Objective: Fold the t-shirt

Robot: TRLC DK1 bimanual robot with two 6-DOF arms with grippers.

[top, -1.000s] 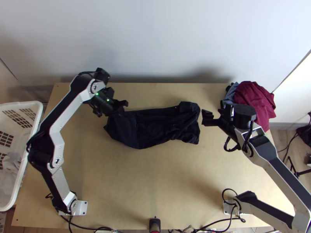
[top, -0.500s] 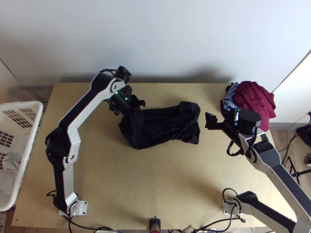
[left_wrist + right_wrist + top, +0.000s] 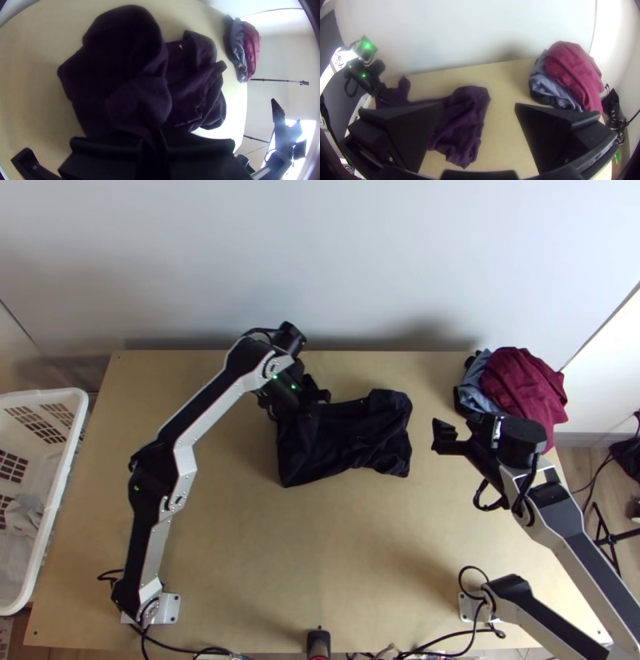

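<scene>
At upper middle of the top view, left gripper [image 3: 155, 141] clenched on the left end of the dark t-shirt [image 3: 352, 440], partly bunched; rightward, right gripper [image 3: 479, 106] spread, empty. Step, judged: folding across. Next: lower, release, smooth.

A dark t-shirt [image 3: 356, 436] lies bunched on the far half of a light wooden table [image 3: 320, 552], a heap of maroon and blue-grey cloth [image 3: 522, 382] rests at the far right corner, and two arm bases [image 3: 170, 610] stand along the near side.
</scene>
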